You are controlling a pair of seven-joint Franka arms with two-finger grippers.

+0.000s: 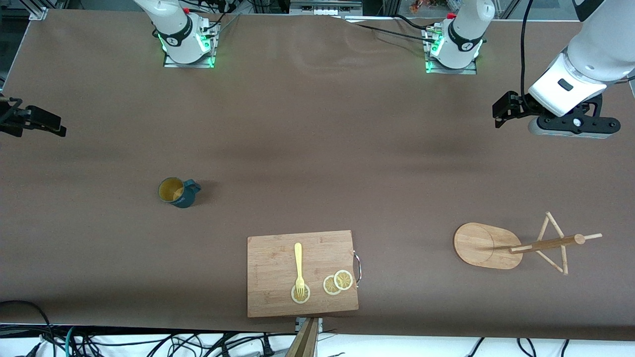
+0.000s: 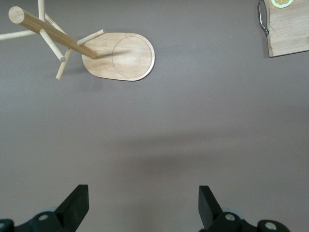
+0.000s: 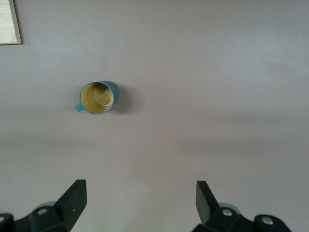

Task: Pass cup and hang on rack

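Front view first: nearest you sits the cutting board, then the rack toward the left arm's end of the counter. Farther back, the cup stands upright toward the right arm's end, handle pointing toward the left arm's end. Your right end effector, fingers spread and empty, is the closer one; the left end effector waits released above bare table.

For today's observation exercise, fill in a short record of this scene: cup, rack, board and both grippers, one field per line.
cup: cup upright on the table, toward the right arm's end
rack: rack toward the left arm's end, empty pegs
board: cutting board with fork and lemon slices
left gripper: left gripper open, above bare table
right gripper: right gripper open, empty
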